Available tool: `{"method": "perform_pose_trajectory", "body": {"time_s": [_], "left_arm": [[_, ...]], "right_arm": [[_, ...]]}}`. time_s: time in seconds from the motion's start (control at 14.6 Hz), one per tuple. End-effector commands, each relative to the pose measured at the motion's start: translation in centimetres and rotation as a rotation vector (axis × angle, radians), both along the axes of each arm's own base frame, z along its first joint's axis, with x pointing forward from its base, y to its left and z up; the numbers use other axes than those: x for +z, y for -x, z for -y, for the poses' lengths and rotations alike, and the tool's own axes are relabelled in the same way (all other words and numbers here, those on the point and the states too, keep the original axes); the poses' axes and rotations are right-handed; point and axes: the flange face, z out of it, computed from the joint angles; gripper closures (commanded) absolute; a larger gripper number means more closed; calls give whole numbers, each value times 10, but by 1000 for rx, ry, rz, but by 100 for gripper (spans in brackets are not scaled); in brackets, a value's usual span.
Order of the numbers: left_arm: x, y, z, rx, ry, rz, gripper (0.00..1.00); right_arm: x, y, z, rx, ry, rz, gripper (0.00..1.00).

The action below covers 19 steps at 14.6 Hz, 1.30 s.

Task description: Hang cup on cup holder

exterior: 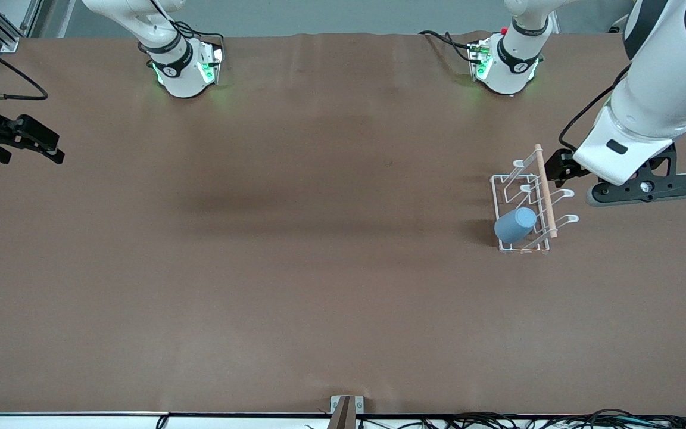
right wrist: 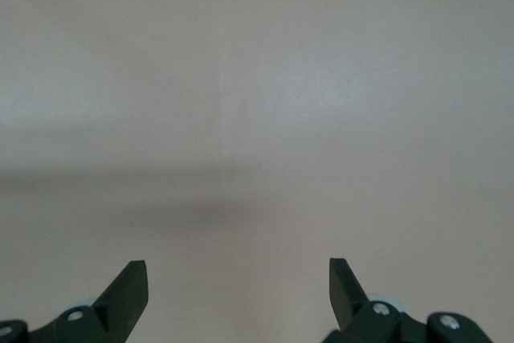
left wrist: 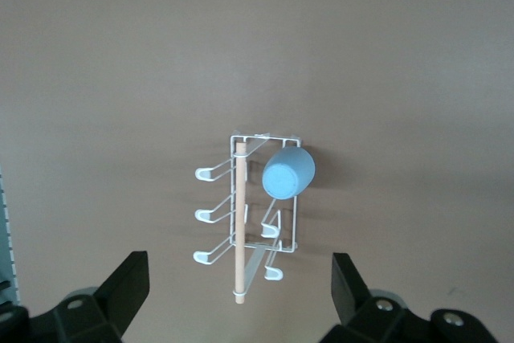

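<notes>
I see the cup [exterior: 515, 224] already hung mouth-down on a prong of the cup holder [exterior: 532, 205], so it should drain. My left end effector [left wrist: 241, 283] hovers above the holder, spread empty; the right end effector [right wrist: 239, 291] waits over the counter [exterior: 295, 250], also spread empty.

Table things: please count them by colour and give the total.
Light-blue: 1, the small light-blue plastic cup hanging on a prong.
White: 1, the white wire rack with a wooden rod.
Total: 2.
</notes>
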Motion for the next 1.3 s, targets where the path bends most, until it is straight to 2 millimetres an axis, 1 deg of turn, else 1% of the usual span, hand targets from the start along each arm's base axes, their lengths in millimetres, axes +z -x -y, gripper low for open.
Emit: {"method": "perform_pose_trajectory", "body": {"time_s": [0.0,0.07,0.2,0.34,0.48,0.55,0.61,0.68,0.82,0.96,1.09,1.23], "left_arm": [[36,18,-21,18,56,39,0],[43,22,-31,5,90,32,0],[56,26,-64,7,129,34,0],[60,34,-85,4,148,28,0],[60,46,-99,-26,155,12,0],[62,51,-114,-32,178,9,0],[63,59,-124,-35,193,6,0],[61,66,-128,-27,201,-3,0],[56,78,-126,-31,201,2,0],[44,89,-121,-40,193,6,0],[42,94,-120,-43,187,2,0],[40,92,-118,-62,197,-3,0]], "right_arm": [[2,6,-1,1,-3,1,1],[2,6,-1,1,-3,1,1],[2,6,-1,1,-3,1,1],[1,6,-1,1,-3,-2,1],[2,6,-1,1,-3,0,1],[1,6,-1,1,-3,-2,1],[1,6,-1,1,-3,-2,1],[1,6,-1,1,-3,-2,1],[1,6,-1,1,-3,-2,1],[1,6,-1,1,-3,-2,1],[0,6,-1,1,-3,-3,1],[0,6,0,0,-3,-3,1]]}}
